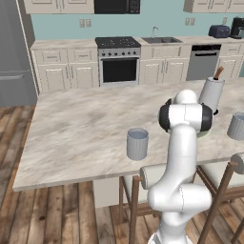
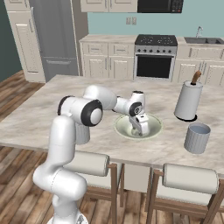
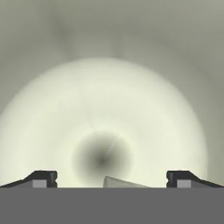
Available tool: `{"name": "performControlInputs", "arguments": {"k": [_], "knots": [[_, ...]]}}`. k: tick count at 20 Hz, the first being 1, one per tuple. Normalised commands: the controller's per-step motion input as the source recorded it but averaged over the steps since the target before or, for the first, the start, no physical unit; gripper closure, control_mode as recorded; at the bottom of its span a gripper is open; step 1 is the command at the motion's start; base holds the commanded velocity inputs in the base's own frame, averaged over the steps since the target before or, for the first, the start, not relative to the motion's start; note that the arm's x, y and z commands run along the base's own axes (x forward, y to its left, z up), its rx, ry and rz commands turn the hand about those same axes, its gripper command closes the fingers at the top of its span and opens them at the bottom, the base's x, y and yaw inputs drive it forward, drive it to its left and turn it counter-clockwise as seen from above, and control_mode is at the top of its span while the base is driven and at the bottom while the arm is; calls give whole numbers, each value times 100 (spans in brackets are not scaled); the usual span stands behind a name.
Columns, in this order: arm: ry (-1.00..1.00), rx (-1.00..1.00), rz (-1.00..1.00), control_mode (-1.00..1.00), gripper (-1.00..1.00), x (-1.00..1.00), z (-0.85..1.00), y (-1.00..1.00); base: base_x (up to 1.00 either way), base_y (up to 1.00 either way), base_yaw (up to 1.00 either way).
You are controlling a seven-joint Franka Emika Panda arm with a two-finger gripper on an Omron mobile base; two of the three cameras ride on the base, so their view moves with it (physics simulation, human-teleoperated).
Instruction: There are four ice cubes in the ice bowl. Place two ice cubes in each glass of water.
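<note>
The pale green-white ice bowl (image 2: 121,127) sits mid-counter, and my gripper (image 2: 141,130) reaches down into it. In the hand view the bowl's inner wall (image 3: 109,87) is very close. My gripper (image 3: 111,180) is open, its fingertips (image 3: 43,179) wide apart. Between them, at the bottom edge, lies the pale wedge of one ice cube (image 3: 124,183), not held. One glass of water (image 2: 197,138) stands right of the bowl. The other glass (image 1: 137,144) stands to the left near the front edge, partly behind my arm (image 2: 83,136) in the right base view.
A tall white holder (image 2: 188,100) with a brown-handled utensil stands behind the right glass. Stool backs (image 2: 189,178) line the counter's near edge. A stove (image 1: 118,59) and cabinets stand along the far wall.
</note>
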Motion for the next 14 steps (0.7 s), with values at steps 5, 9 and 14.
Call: {"name": "performControlInputs", "arguments": {"k": [5, 9, 14], "knots": [[0, 0, -10, -100, -100, -19, 0, 0, 0, 0, 0], [0, -1, -10, -100, -100, -20, 0, 0, 0, 0, 0], [0, -1, -10, -100, -100, -7, 0, 0, 0, 0, 0]]}}
